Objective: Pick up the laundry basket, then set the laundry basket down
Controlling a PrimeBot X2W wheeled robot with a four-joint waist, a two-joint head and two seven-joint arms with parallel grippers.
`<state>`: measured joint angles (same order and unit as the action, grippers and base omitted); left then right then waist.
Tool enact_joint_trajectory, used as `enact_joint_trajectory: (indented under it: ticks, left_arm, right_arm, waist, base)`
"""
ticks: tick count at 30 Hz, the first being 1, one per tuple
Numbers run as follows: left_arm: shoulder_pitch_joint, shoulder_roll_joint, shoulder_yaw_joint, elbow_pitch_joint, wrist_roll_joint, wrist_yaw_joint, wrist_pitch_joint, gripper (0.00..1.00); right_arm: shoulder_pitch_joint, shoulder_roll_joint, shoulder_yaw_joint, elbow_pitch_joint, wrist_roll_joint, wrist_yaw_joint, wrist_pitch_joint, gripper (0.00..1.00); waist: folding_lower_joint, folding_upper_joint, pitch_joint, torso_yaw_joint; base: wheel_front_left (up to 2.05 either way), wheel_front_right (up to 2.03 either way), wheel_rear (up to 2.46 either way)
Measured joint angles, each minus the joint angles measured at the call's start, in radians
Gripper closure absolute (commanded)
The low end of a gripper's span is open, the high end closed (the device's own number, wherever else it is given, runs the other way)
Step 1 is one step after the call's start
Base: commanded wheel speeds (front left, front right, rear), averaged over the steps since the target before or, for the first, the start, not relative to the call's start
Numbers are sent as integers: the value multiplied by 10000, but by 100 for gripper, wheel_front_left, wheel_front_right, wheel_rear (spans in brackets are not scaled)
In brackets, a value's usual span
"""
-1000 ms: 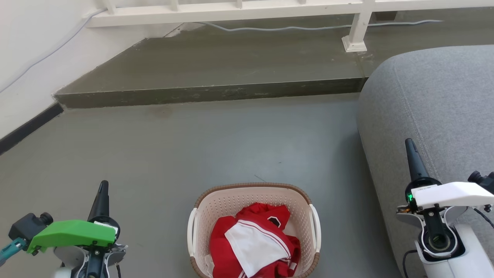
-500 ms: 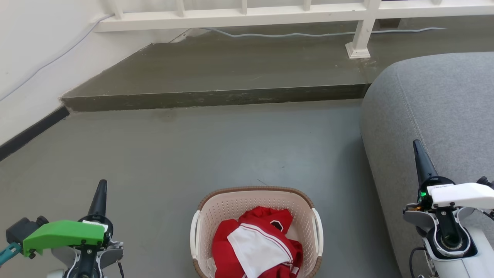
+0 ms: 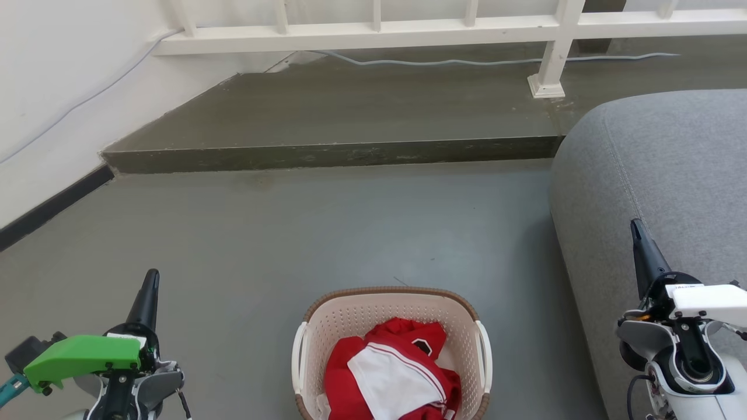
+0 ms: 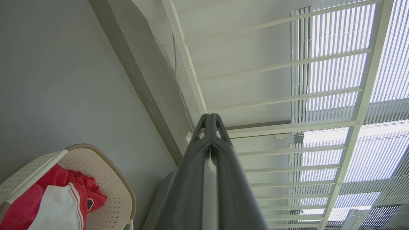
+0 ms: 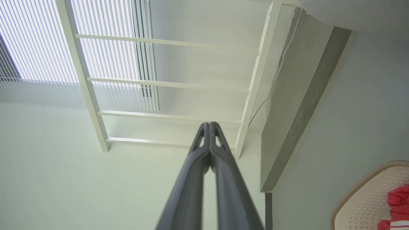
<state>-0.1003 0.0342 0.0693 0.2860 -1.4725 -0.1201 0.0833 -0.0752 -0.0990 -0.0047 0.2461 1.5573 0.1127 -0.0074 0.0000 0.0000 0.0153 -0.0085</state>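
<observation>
Since a second ago the whole head view has slid, with the step (image 3: 332,153) beyond the laundry basket (image 3: 350,318) sitting lower in frame. That is the camera moving, not the basket, which stands on the floor (image 3: 350,233) with red and white clothing (image 3: 391,373) heaped inside.

The left gripper (image 3: 153,275) hovers well to the basket's left and the right gripper (image 3: 636,228) well to its right, both with fingers pressed together and holding nothing.

The risks, as I judge them:
- Pinched fingers would only knock a white side handle (image 3: 485,356), so they must spread first.
- Uneven lifting could tip the basket and spill the clothing.
- The grey sofa (image 3: 659,175) crowds the basket's right side, so the right arm may snag it.
</observation>
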Motion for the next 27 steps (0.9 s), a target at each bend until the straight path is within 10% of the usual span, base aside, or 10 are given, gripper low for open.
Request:
enact_joint_trajectory:
  ticks: [27]
  left_arm:
    - [3, -6, 217, -38, -1244, -21, 307, 100]
  right_arm:
    - [14, -63, -203, 132, 1352, 10, 261, 100]
  waist:
    - [0, 0, -129, 88]
  base:
    - [0, 0, 0]
